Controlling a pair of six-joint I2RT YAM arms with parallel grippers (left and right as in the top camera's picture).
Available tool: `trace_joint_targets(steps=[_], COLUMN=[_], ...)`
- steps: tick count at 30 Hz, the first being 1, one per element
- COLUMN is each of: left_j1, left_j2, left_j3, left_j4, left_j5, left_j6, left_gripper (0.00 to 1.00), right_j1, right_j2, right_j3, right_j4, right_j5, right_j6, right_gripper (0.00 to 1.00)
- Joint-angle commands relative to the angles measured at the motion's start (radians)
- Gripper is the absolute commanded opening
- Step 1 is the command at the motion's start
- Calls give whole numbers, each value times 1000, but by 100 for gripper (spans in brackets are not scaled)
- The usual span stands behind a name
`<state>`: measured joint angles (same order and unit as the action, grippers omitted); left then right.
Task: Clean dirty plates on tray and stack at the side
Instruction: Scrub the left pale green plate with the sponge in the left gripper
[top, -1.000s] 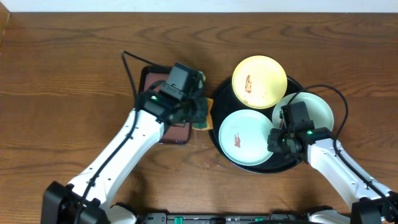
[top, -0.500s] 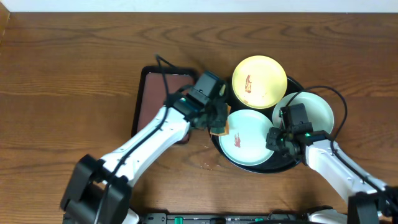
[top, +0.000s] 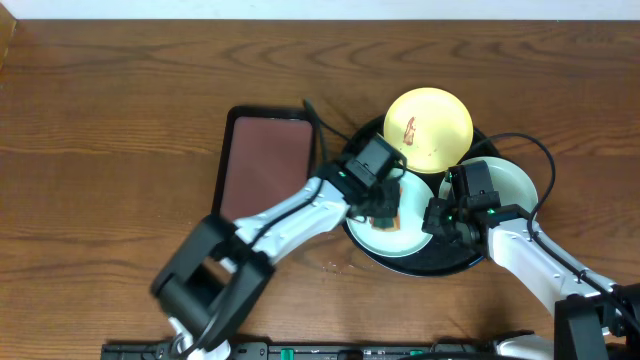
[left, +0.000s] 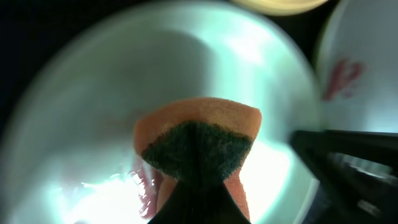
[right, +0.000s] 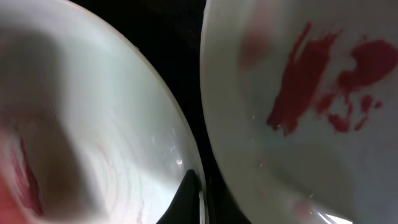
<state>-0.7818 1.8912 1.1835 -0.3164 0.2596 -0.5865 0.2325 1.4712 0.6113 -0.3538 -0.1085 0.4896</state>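
Your left end effector (top: 385, 207), arm stretched over the tray (top: 450, 262), clamps a sponge (left: 199, 146) against the mint plate (top: 405, 243); the right end effector (top: 438, 218) sits beside that plate, grip unreadable.

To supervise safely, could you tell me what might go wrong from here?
1. Scrubbing with the sponge could slide the front mint plate across the glossy black tray into the smeared plate beside it.
2. The right claw sits at that plate's rim, close to the left arm; they could collide.
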Motion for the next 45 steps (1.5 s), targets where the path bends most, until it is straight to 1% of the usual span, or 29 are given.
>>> trace_joint_targets(steps=[1, 4, 6, 8, 10, 14, 17, 19, 21, 23, 24, 26, 28, 30, 33, 35, 40, 45], left_j1=[-10, -2, 10, 26, 40, 45, 35, 20, 5, -11, -18, -29, -41, -51, -56, -55, -18, 87], left_j2=[70, 114, 126, 122, 114, 108, 108, 108, 108, 109, 109, 113, 116, 116, 116, 116, 116, 114], left_j3=[14, 14, 14, 15, 15, 24, 47, 55, 55, 55, 55, 55, 55, 55, 55, 55, 55, 62], left_j4=[31, 69, 61, 29, -21, -95, -153, -162, -157, -137, -114, -45, 25, 65, 75, 54, -37, -170], left_j5=[9, -10, -92, -213, -345, -468, -512, -502, -471, -383, -312, -160, -58, -19, 34, 52, 40, -56], left_j6=[-47, 9, 55, 102, 121, 197, 201, 200, 172, 112, 76, 15, -17, -50, -71, -70, -56, -35], left_gripper=[7, 7, 8, 7, 7, 8, 7, 7, 7, 7, 8, 8, 8, 8, 8, 7, 8, 8], right_j1=[4, 4, 4, 4, 4, 4, 4, 4, 4, 4, 4, 4, 4, 4, 4, 4, 4, 4], right_j2=[47, 47, 47, 47, 47, 47, 47, 47, 47, 47, 47, 47, 47, 47, 47, 47, 47, 47], right_j3=[-25, -25, -25, -25, -25, -25, -25, -26, -25, -25, -25, -25, -25, -25, -25, -25, -25, -25], right_j4=[-20, -21, -24, -28, -28, -28, -28, -27, -27, -28, -28, -28, -29, -29, -31, -33, -33, -35], right_j5=[48, 47, 47, 47, 48, 48, 48, 48, 48, 48, 48, 48, 48, 48, 48, 48, 48, 48], right_j6=[3, 3, 3, 3, 3, 3, 3, 3, 3, 3, 3, 3, 3, 3, 3, 3, 3, 3], right_gripper=[1, 1, 1, 1, 1, 1, 1, 1, 1, 1, 1, 1, 1, 1, 1, 1, 1, 1])
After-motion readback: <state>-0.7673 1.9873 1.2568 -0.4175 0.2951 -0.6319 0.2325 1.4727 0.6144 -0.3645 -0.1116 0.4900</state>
